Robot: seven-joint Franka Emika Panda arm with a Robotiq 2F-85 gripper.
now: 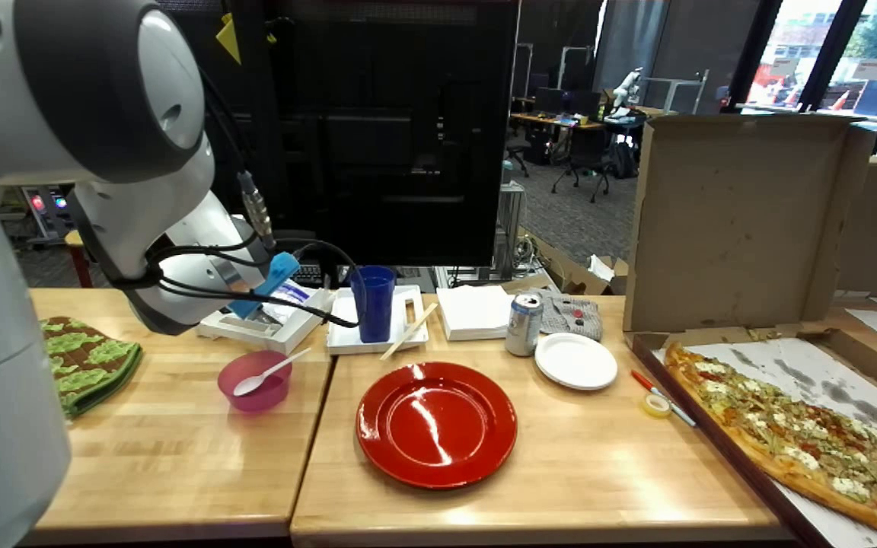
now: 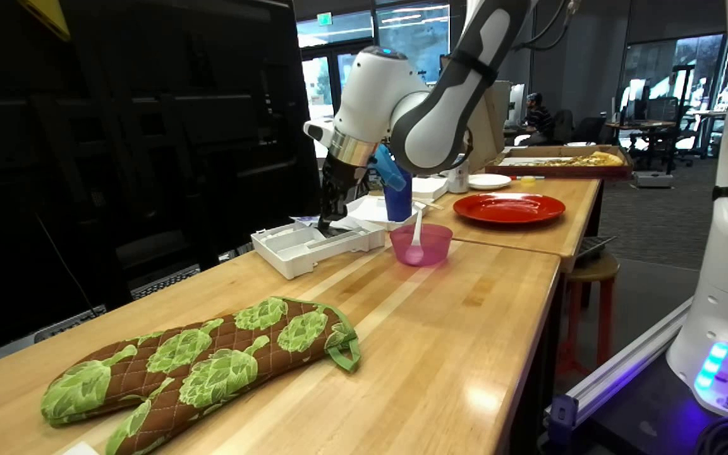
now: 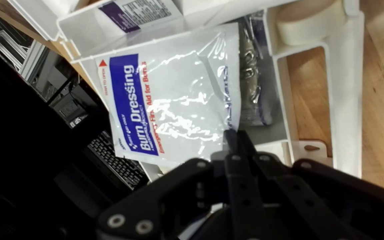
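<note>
A white and purple burn dressing packet (image 3: 185,86) lies across an open white first-aid case (image 3: 345,100) in the wrist view. My gripper (image 3: 237,132) is shut on the packet's edge, which runs in between the fingertips. Beside the packet, a compartment holds a clear-wrapped item (image 3: 253,86), and a tape roll (image 3: 308,26) sits in the case's corner. In an exterior view the gripper (image 2: 325,222) reaches down into the case (image 2: 297,253). The other exterior view mostly hides the fingers behind the arm, though the case (image 1: 286,335) shows there.
Close to the case stand a pink bowl (image 2: 436,246) with a white spoon (image 2: 416,240) and a blue cup (image 1: 376,304). A red plate (image 1: 436,422), a can (image 1: 524,327) and an open pizza box (image 1: 743,228) are farther along. An oven mitt (image 2: 212,360) lies on the table.
</note>
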